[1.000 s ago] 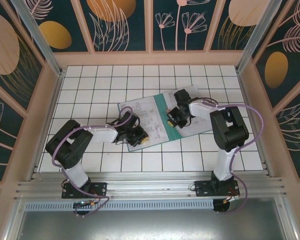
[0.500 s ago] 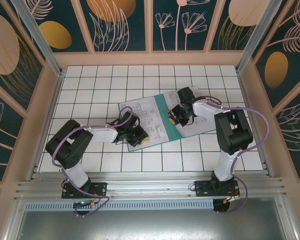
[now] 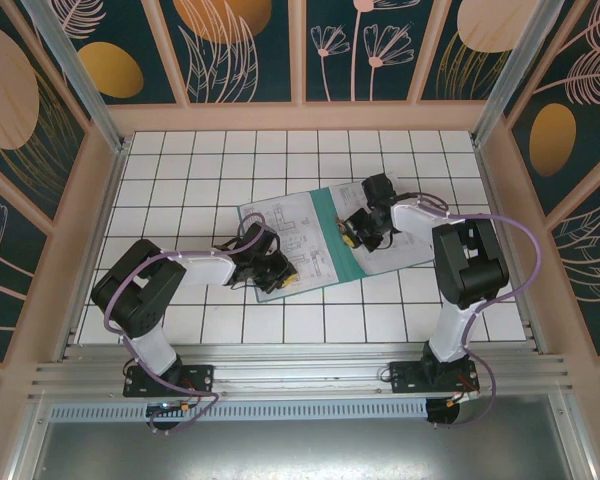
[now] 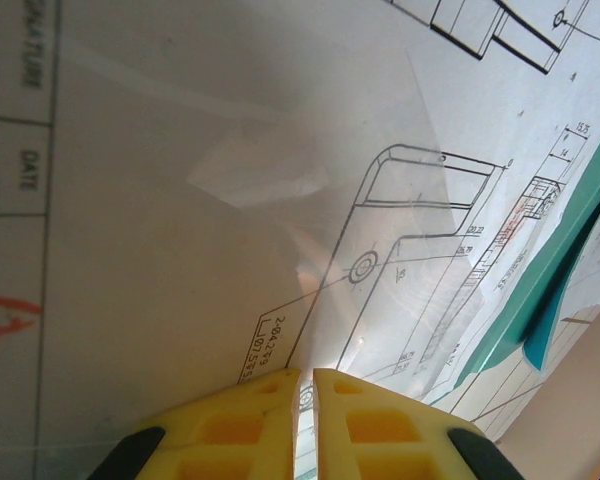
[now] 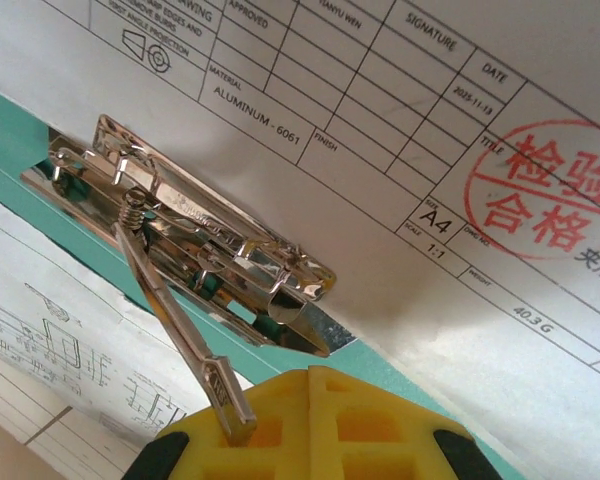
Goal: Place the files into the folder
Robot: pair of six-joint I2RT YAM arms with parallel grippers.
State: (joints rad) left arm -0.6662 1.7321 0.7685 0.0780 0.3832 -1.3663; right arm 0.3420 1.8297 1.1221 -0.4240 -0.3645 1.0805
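Bright, even light w/ soft shadows; glare on metal clip (image 5: 195,245).

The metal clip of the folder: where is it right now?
In the right wrist view the metal clip lies left of centre on the green folder, at the lower edge of the stamped white sheet, just beyond the right gripper.

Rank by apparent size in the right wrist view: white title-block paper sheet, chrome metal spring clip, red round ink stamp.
1. white title-block paper sheet
2. chrome metal spring clip
3. red round ink stamp, cut off at frame edge
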